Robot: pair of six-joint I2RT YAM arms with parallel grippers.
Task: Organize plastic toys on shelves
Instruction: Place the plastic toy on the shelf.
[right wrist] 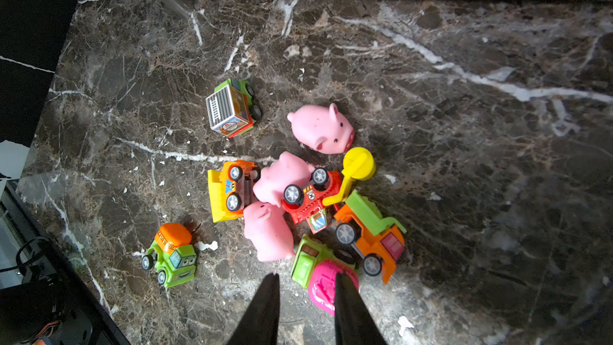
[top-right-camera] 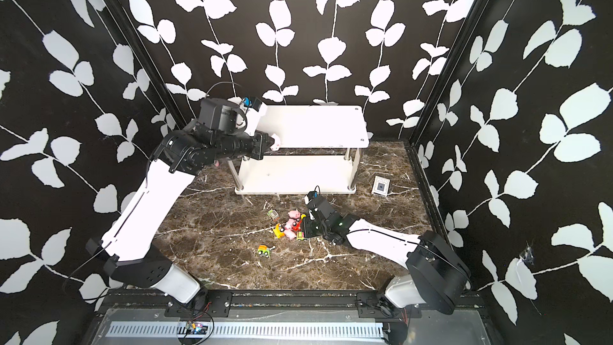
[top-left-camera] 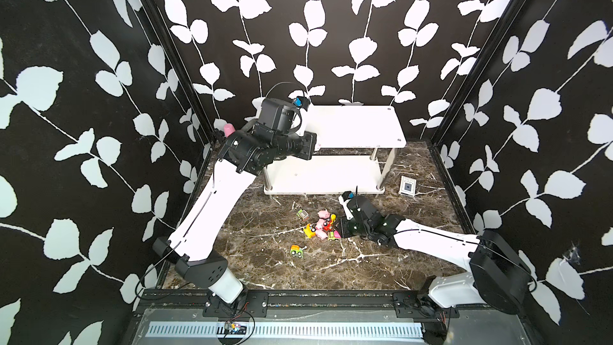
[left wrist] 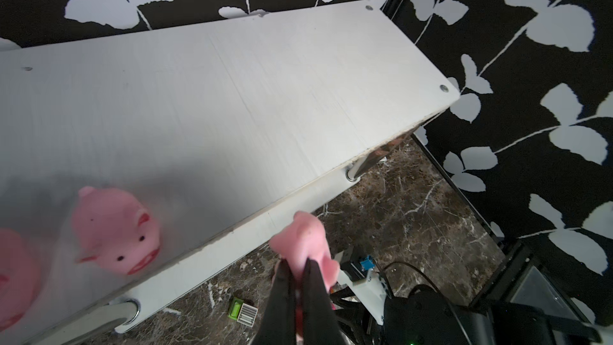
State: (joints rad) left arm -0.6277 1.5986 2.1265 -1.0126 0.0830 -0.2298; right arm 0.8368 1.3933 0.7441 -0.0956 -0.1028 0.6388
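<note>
My left gripper (left wrist: 296, 268) is shut on a pale-pink pig (left wrist: 306, 237), held just off the front edge of the top board of the shelves (left wrist: 265, 87). In a top view this pig (top-right-camera: 275, 143) shows at the board's front left corner. Two more pigs stand on that top board, one whole (left wrist: 116, 230) and one cut off by the frame edge (left wrist: 13, 273). My right gripper (right wrist: 306, 288) is open low over the marble floor, beside a heap of pigs and vehicles (top-left-camera: 322, 225). A green-and-pink vehicle (right wrist: 318, 267) lies against one of its fingers. Nothing is gripped there.
A green-orange mixer truck (right wrist: 172, 253) and a green box truck (right wrist: 232, 107) lie apart from the heap. A white-and-blue card box (top-left-camera: 407, 186) lies right of the shelves. A pink microphone (top-left-camera: 229, 130) peeks out behind my left arm. Patterned walls close in three sides.
</note>
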